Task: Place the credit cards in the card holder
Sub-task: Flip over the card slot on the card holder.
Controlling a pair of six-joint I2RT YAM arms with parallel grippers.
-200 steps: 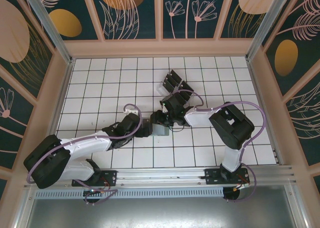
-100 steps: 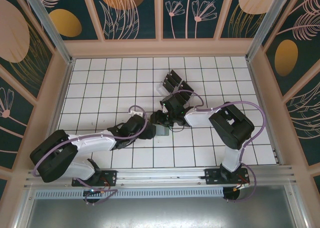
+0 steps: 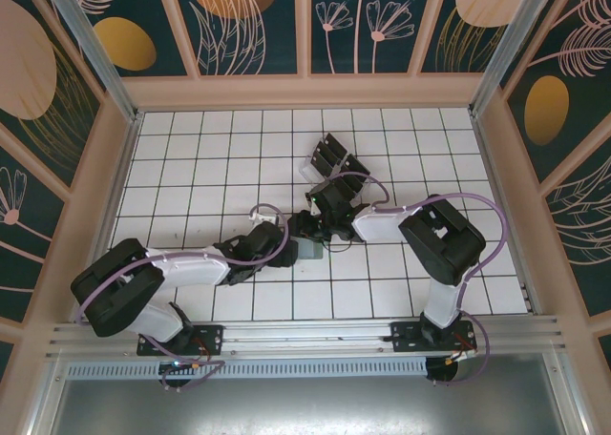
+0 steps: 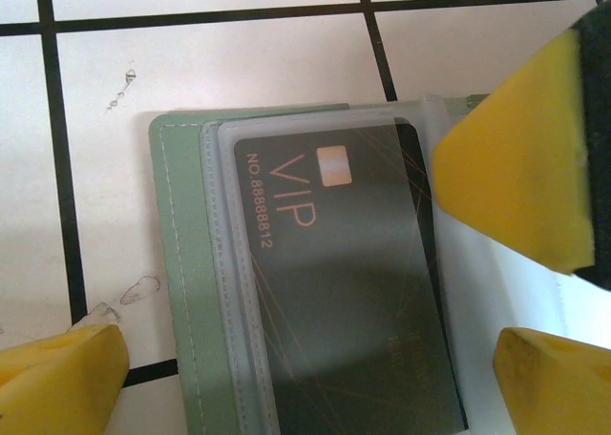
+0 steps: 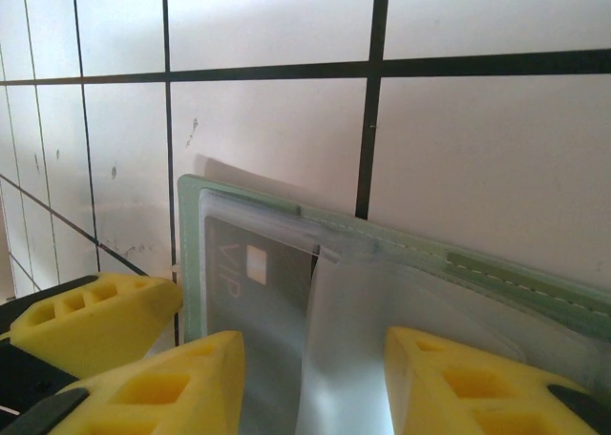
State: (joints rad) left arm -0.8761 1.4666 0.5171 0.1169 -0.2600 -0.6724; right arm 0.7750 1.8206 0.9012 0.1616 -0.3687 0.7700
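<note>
Tiled table [image 3: 191, 149]; card holder [image 4: 177, 263]; credit card [image 4: 353, 301], VIP legible wrist-side; left fingers [image 4: 57, 378] wide, right fingers [image 5: 458, 383] narrower.

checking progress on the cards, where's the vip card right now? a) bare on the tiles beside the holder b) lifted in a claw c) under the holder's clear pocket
c: the VIP card lies flat behind the clear pocket of the green card holder, its print showing through the plastic.
</note>
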